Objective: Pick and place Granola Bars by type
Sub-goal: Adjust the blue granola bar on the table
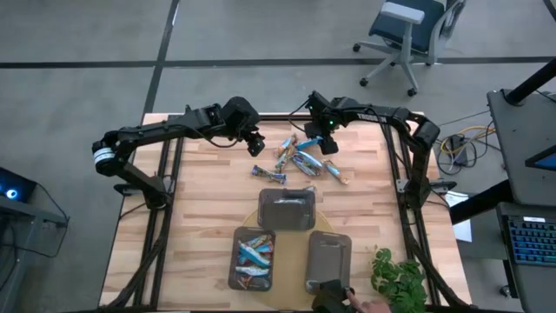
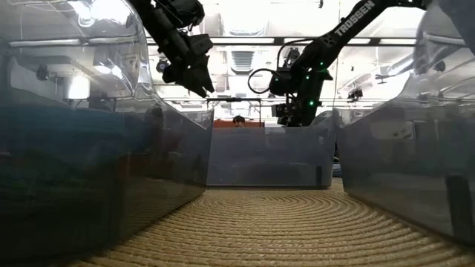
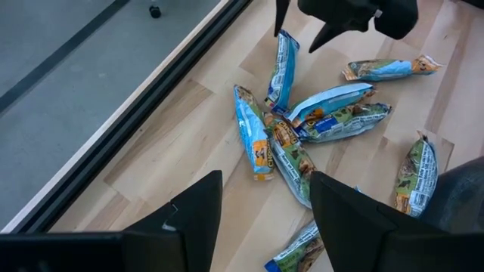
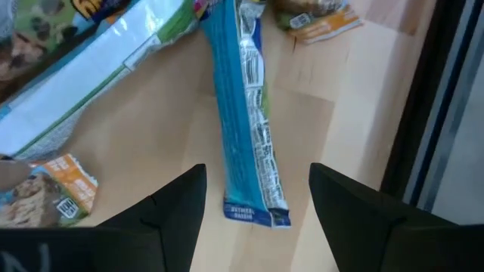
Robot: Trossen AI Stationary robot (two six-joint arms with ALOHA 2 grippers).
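Note:
Several granola bars [image 1: 300, 158] in blue, tan and silvery wrappers lie loose on the wooden table near its far edge. My right gripper [image 4: 257, 204] hangs open just above the far end of one blue bar [image 4: 243, 113], a finger on either side and not touching; the left wrist view shows this gripper [image 3: 302, 34] above that same blue bar [image 3: 281, 72]. My left gripper [image 3: 266, 219] stands open higher up, left of the pile [image 3: 318, 121], with nothing between its fingers. The high view shows the left gripper [image 1: 255, 146] and the right gripper [image 1: 328, 144] flanking the pile.
Three dark grey trays stand on a round woven mat toward the near edge: one [image 1: 233, 257] holds a few bars, the others [image 1: 287, 196] [image 1: 328, 239] sit beside it. A green plant [image 1: 400, 278] stands at the near right corner. Black frame rails [image 3: 151, 98] run along the far edge.

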